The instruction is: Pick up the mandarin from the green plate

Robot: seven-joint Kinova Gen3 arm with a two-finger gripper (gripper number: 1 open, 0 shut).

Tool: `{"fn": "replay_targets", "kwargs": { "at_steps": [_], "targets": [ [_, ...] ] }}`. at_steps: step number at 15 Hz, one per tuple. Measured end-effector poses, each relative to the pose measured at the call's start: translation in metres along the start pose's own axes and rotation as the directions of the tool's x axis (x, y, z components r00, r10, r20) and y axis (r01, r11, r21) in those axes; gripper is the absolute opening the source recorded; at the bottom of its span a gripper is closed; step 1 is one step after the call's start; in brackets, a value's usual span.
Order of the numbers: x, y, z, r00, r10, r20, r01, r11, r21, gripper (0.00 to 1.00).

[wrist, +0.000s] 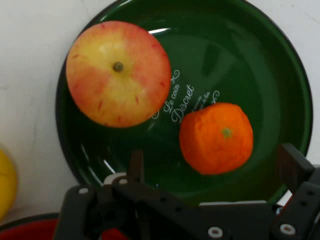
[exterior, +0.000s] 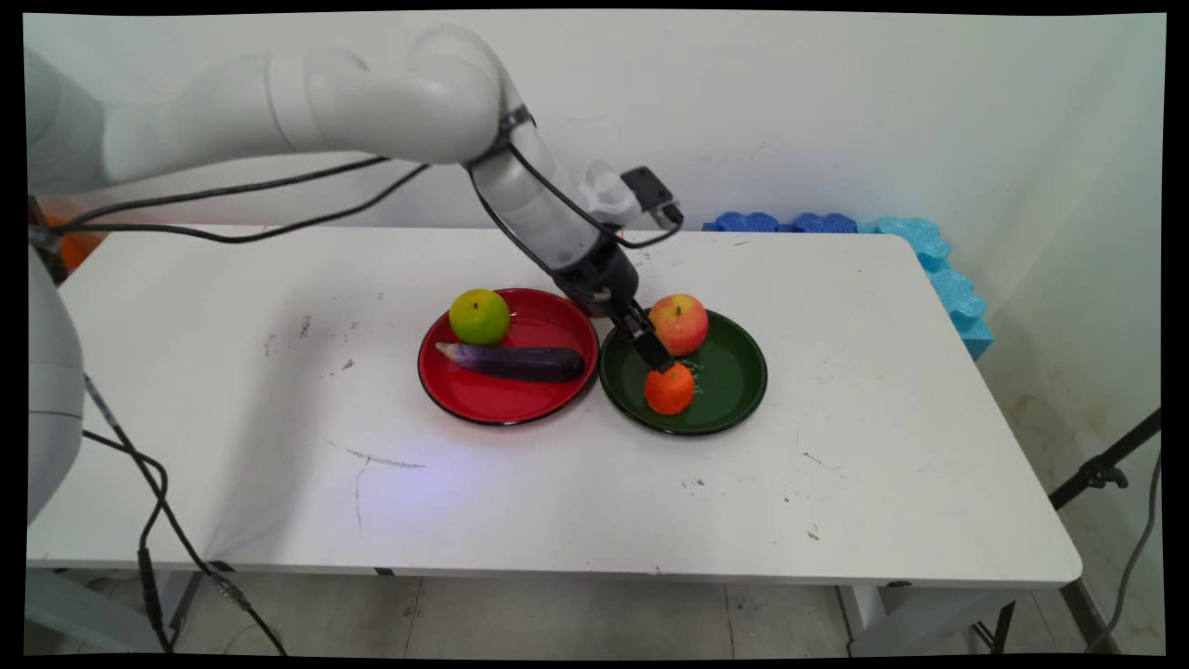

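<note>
Main view: the gripper (exterior: 656, 358) hangs just above the orange (exterior: 669, 389) on the green plate (exterior: 734, 409), beside the apple (exterior: 679, 323); a red plate (exterior: 502, 400) holds a green fruit (exterior: 479, 316) and eggplant (exterior: 516, 361). Hand view: fingers (wrist: 292, 165) spread apart, empty; the plate bears white lettering

A white table (exterior: 557, 483) with scuffed, marked top fills most of the main view, and a plain white wall (exterior: 836, 102) rises behind its far edge. Blue foam pieces (exterior: 915, 243) with wavy edges lie along the table's far right corner, against the wall and running down its right side. Pale tiled floor (exterior: 576, 613) shows under the table's near edge, and a black stand leg (exterior: 1105, 469) slants in at lower right.
</note>
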Motion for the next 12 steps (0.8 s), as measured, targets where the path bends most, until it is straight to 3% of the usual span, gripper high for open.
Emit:
{"fn": "replay_targets", "kwargs": {
  "at_steps": [12],
  "targets": [
    [0.003,0.002,0.064,0.991,-0.129,0.019,0.130,0.991,-0.030,1.00]
  ]
}}
